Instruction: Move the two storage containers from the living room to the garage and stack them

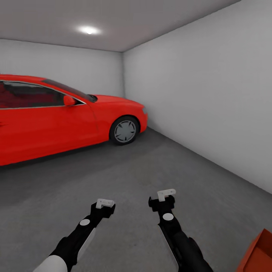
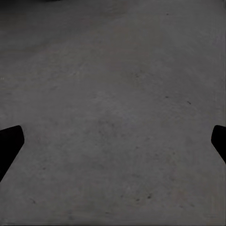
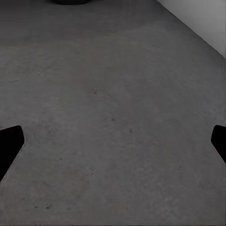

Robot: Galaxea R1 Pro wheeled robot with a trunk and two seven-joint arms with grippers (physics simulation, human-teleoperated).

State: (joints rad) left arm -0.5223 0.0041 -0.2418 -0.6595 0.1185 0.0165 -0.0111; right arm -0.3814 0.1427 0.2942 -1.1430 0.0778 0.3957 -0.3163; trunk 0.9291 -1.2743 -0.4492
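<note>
One storage container (image 1: 260,253) sits on the floor (image 1: 132,177) off to the outside of my right gripper (image 1: 162,200), nearer it than my left gripper (image 1: 104,207). Both spread wide, empty.

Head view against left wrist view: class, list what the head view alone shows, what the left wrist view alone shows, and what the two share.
Head view alone: the red car, the white walls, the ceiling light, both arms from above with the left gripper and right gripper, and a corner of an orange-red storage container at the lower right edge. Left wrist view alone: a close look at the mottled concrete between the open left gripper's dark fingertips. Shared: the grey garage floor, with the left gripper holding nothing.
</note>
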